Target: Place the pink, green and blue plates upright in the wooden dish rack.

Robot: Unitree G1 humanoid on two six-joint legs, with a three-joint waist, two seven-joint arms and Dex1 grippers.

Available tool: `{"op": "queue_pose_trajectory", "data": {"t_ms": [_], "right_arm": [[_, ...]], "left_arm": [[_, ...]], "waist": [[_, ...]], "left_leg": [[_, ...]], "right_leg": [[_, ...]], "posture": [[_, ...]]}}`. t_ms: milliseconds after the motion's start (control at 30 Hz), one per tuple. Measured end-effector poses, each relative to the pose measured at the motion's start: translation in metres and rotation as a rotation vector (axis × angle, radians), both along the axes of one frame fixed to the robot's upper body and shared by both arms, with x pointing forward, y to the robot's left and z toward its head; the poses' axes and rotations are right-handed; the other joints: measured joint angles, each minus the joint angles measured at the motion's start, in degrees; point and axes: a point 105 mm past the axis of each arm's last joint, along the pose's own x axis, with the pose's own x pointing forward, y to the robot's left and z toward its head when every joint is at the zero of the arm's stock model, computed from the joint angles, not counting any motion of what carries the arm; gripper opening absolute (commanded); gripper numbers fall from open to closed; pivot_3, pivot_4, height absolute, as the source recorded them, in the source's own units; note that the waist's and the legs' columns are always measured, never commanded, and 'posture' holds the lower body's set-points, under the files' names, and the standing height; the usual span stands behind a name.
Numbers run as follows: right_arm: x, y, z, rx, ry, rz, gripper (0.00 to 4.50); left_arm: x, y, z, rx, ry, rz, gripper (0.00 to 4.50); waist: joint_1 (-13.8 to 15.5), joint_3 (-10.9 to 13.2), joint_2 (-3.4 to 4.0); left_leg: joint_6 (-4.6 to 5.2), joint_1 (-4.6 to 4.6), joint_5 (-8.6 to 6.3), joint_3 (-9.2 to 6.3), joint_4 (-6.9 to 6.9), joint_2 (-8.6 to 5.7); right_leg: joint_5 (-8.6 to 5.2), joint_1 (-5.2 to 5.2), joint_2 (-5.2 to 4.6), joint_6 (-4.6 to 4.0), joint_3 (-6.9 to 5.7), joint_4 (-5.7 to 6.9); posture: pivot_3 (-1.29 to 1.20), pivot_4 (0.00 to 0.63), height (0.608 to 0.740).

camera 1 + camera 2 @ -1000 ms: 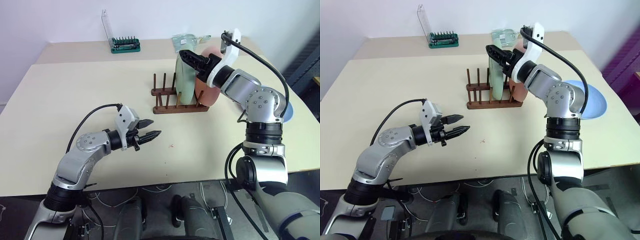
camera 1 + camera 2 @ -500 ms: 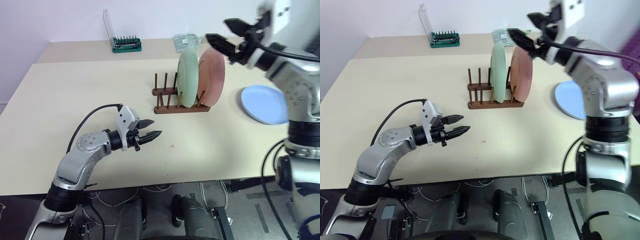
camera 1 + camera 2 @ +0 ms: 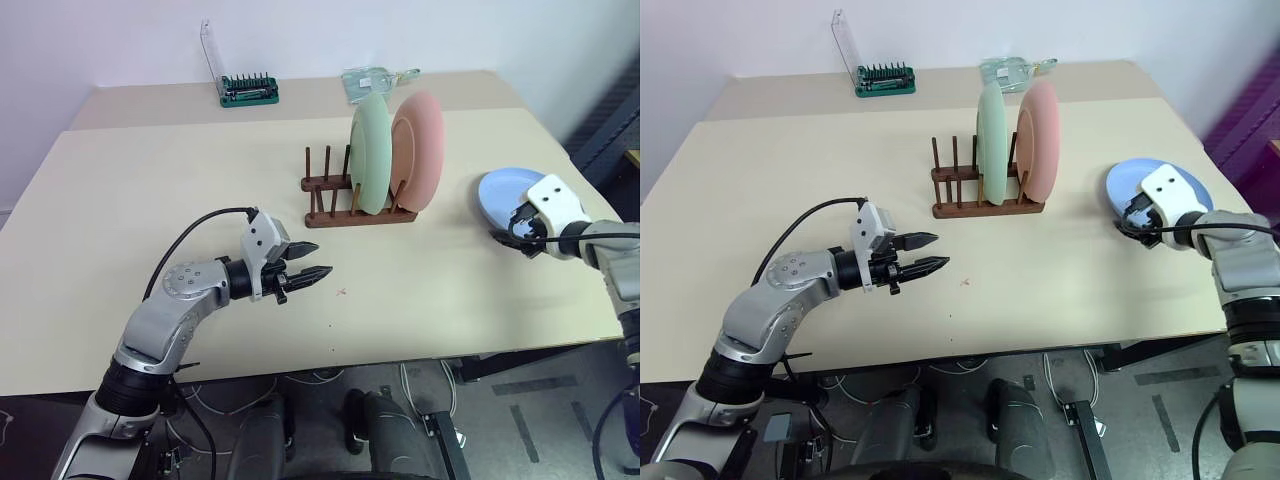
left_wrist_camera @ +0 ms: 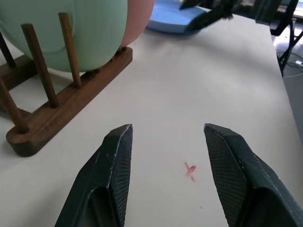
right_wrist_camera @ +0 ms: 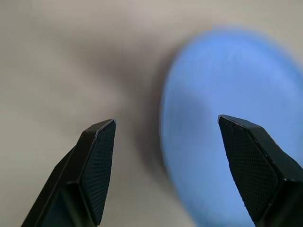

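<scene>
Blue plate [image 3: 507, 196] lies flat on the counter [image 3: 150, 200] as our right gripper [image 5: 168, 156], jaws spread and empty, has swung from the racked green plate [image 3: 368, 155] and pink plate [image 3: 420, 150]; our left gripper [image 4: 165, 156] hovers released.

The worktop [image 3: 150, 180] lies bare around the left tool [image 3: 305, 272], whose fingers stand apart, with only the rack [image 3: 335, 213] ahead of it. The green plate [image 3: 368, 152] and pink plate [image 3: 420, 150] fill the rack's right slots; its left pegs stand free. The right tool [image 5: 165, 137], fingers wide, is at the near edge of the flat blue plate [image 3: 503, 193], open worktop between plate and rack. A green holder [image 3: 248, 90] stands well back.
</scene>
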Motion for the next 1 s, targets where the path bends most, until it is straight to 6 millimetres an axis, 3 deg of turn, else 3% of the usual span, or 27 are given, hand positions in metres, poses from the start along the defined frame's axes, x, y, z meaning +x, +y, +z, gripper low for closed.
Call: {"op": "queue_pose_trajectory", "data": {"t_ms": [67, 133, 333, 500, 567, 667, 767, 867, 933, 1000], "right_arm": [[0.002, -0.004, -0.007, 0.008, 0.013, -0.025, 3.5], [0.007, -0.006, -0.009, 0.005, 0.007, -0.038, 3.0], [0.013, -0.005, -0.011, -0.019, -0.006, -0.035, 0.14], [0.018, -0.002, 0.0, -0.07, -0.054, -0.015, 0.06], [0.023, 0.006, 0.015, -0.097, -0.128, 0.012, 0.06], [0.036, 0.022, 0.067, -0.12, -0.335, 0.038, 0.06], [0.041, 0.057, 0.159, -0.085, -0.663, 0.1, 0.06], [0.02, 0.107, 0.237, 0.074, -0.92, 0.262, 0.06], [0.004, 0.142, 0.257, 0.23, -0.955, 0.412, 0.06], [-0.013, 0.182, 0.259, 0.441, -0.889, 0.598, 0.06]], "left_arm": [[0.0, 0.001, -0.001, 0.002, 0.004, 0.004, 2.46], [-0.001, 0.002, -0.003, 0.002, 0.01, 0.007, 2.46], [-0.001, 0.003, -0.005, 0.004, 0.014, 0.014, 2.46], [-0.002, 0.003, -0.005, 0.007, 0.012, 0.015, 2.46], [-0.002, 0.004, -0.005, 0.01, 0.011, 0.016, 2.46], [-0.002, 0.004, -0.004, 0.011, 0.009, 0.016, 2.46], [-0.003, 0.004, -0.004, 0.011, 0.008, 0.015, 2.46], [-0.003, 0.004, -0.004, 0.01, 0.007, 0.015, 2.46], [-0.002, 0.004, -0.004, 0.01, 0.007, 0.016, 2.46], [-0.002, 0.005, -0.004, 0.008, 0.009, 0.026, 2.46]], "waist": [[0.1, 0.0, 0.0], [0.0, 0.0, 0.0], [0.1, 0.0, 0.01], [0.2, 0.0, 0.02], [0.2, 0.0, 0.06], [-0.3, 0.0, 0.14], [-0.7, 0.1, 0.2], [-1.0, 0.1, 0.17], [-1.0, 0.0, 0.16], [-1.0, 0.0, 0.16]], "left_leg": [[0.0, 0.0, 0.0, 0.02, 0.01, -0.01], [0.0, 0.01, 0.0, 0.0, 0.03, 0.0], [0.0, 0.01, 0.0, -0.01, 0.03, -0.01], [0.0, 0.01, 0.0, 0.0, 0.04, -0.01], [0.0, 0.01, 0.01, -0.01, 0.03, -0.01], [-0.01, 0.01, 0.01, -0.01, 0.03, 0.0], [-0.01, 0.0, 0.01, -0.01, -0.02, 0.01], [-0.02, 0.01, 0.01, -0.01, -0.08, 0.07], [-0.02, 0.01, 0.01, -0.01, -0.07, 0.12], [-0.01, 0.03, 0.01, -0.06, -0.02, 0.16]], "right_leg": [[0.07, 0.01, 0.0, 0.12, 0.0, 0.0], [0.07, 0.04, 0.0, 0.11, 0.0, 0.0], [0.07, 0.05, 0.0, 0.12, 0.0, 0.01], [0.07, 0.06, 0.0, 0.13, -0.01, 0.01], [0.08, 0.03, -0.01, 0.13, 0.01, 0.02], [0.1, -0.03, 0.0, 0.16, 0.04, 0.07], [0.1, -0.11, 0.03, 0.18, 0.06, 0.17], [0.08, -0.07, 0.1, 0.16, 0.02, 0.16], [0.1, -0.02, 0.09, 0.15, 0.0, 0.16], [0.23, 0.03, 0.03, -0.03, -0.01, 0.18]], "posture": [[0.0, 0.15, 0.73], [0.0, 0.15, 0.73], [0.0, 0.15, 0.73], [0.0, 0.15, 0.73], [0.0, 0.15, 0.73], [0.0, 0.15, 0.73], [0.0, 0.15, 0.73], [0.0, 0.15, 0.73], [0.0, 0.15, 0.73], [0.0, 0.15, 0.73]]}}
